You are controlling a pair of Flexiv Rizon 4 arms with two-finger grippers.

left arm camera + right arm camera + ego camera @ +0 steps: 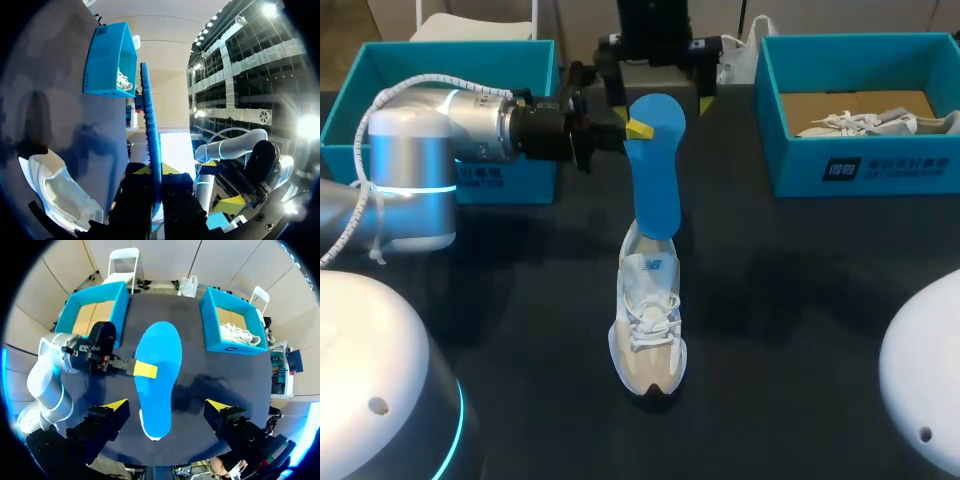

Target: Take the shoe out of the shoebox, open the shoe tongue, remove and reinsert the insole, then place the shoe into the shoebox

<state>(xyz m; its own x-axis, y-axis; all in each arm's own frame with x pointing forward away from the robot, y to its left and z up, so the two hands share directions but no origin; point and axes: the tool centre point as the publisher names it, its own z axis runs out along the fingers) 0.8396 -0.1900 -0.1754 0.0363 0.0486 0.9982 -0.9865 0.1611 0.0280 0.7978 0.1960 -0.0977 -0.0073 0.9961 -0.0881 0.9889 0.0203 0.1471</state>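
Left arm lies level from the left, its gripper point(636, 128) clamped on the blue insole point(655, 170). Right gripper point(166, 406) hangs far-centre, fingers spread wide.

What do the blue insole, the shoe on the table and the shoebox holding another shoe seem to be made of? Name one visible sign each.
The insole: likely foam, matte; its edge looks rough and porous.
The shoe: seemingly mesh fabric upper, pale and matte, with woven laces.
The shoebox: probably cardboard, teal outside, plain brown floor inside.

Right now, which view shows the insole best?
The right wrist view: the insole faces it flat, nearly whole. The head view shows it tilted, lower end at the shoe; the left wrist view only its edge.
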